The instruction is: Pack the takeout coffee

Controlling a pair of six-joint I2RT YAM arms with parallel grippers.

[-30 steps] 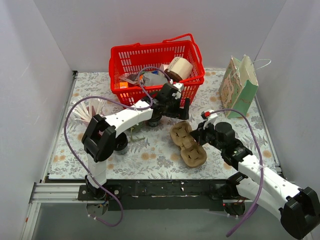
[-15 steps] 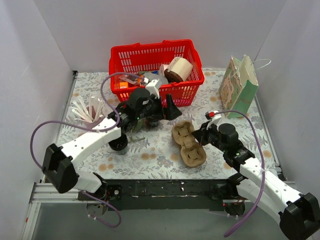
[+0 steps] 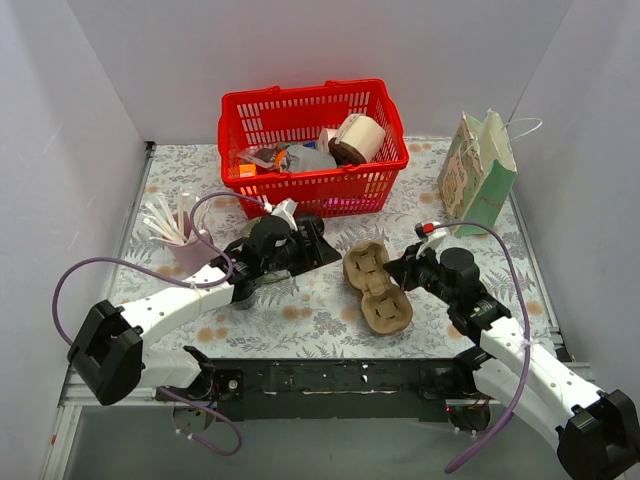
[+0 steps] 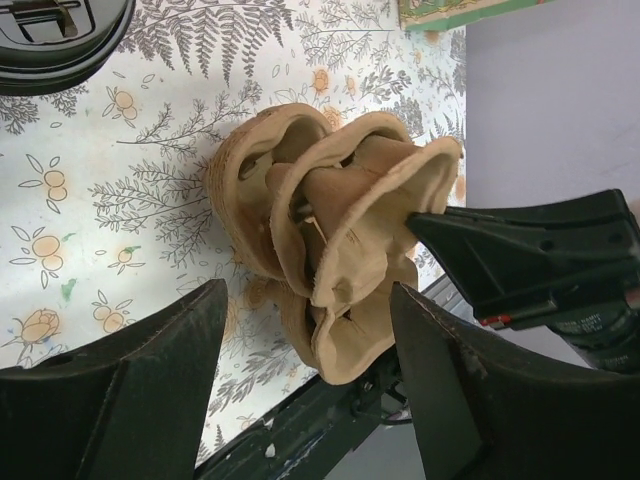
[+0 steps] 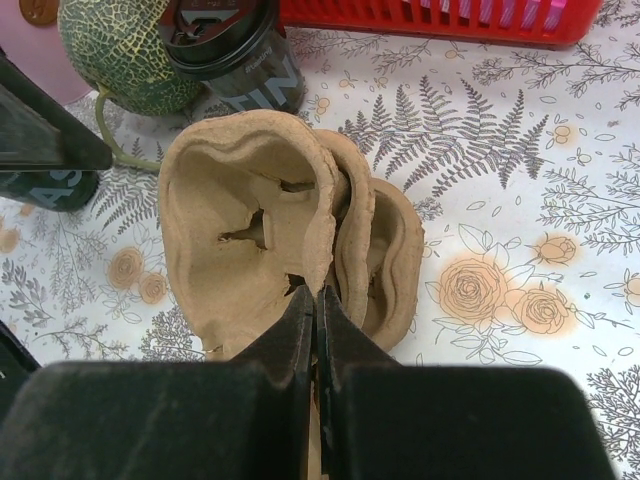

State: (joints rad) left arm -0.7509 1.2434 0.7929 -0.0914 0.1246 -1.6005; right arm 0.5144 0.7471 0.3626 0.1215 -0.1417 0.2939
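Note:
A brown pulp cup carrier (image 3: pixel 378 290) lies mid-table, its near side tipped up. My right gripper (image 3: pixel 401 268) is shut on the carrier's (image 5: pixel 250 230) thin rim, fingertips together in the right wrist view (image 5: pixel 318 300). My left gripper (image 3: pixel 328 250) is just left of the carrier, open. In the left wrist view its fingers (image 4: pixel 130 400) flank the carrier's (image 4: pixel 340 230) lower corner without touching. A black lidded coffee cup (image 5: pixel 238 50) stands behind the carrier. A second black cup (image 5: pixel 48 186) stands to its left. My left arm hides most of both from above.
A red basket (image 3: pixel 312 150) full of groceries stands at the back. A green paper bag (image 3: pixel 480 172) stands at the right. A pink cup of white stirrers (image 3: pixel 178 232) is at the left. A green melon (image 5: pixel 120 55) lies beside the cups.
My left arm has swung away from the basket's front and now hovers beside the carrier, its jaws narrower than before. The right gripper has kept its grip, and the carrier has barely shifted.

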